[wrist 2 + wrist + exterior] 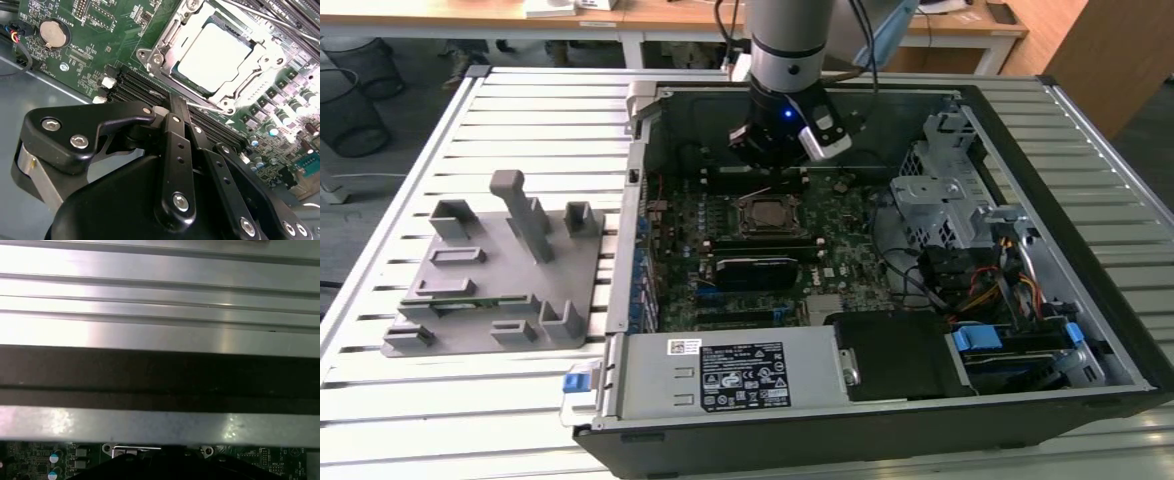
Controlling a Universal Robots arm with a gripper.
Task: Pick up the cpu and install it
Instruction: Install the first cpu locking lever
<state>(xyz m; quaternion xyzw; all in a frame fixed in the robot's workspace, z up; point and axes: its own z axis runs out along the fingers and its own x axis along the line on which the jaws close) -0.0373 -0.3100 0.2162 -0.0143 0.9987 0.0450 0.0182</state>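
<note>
The cpu [765,213] [215,55], a flat square chip with a silver-white top, lies seated in the motherboard socket [150,55] inside the open computer case. A metal retention frame borders it. My gripper [771,180] [175,102] hangs just above the board, beside the socket on its far side in the exterior view. Its black fingers are drawn together with nothing between them, and they do not touch the cpu.
The open computer case [1067,110] lies on a slatted metal table [520,110]. A grey plastic fixture [494,270] with upright blocks stands at the exterior view's left. A drive cage [947,190], cables and a power supply [734,375] crowd the case. Case wall and slats [160,315] are close.
</note>
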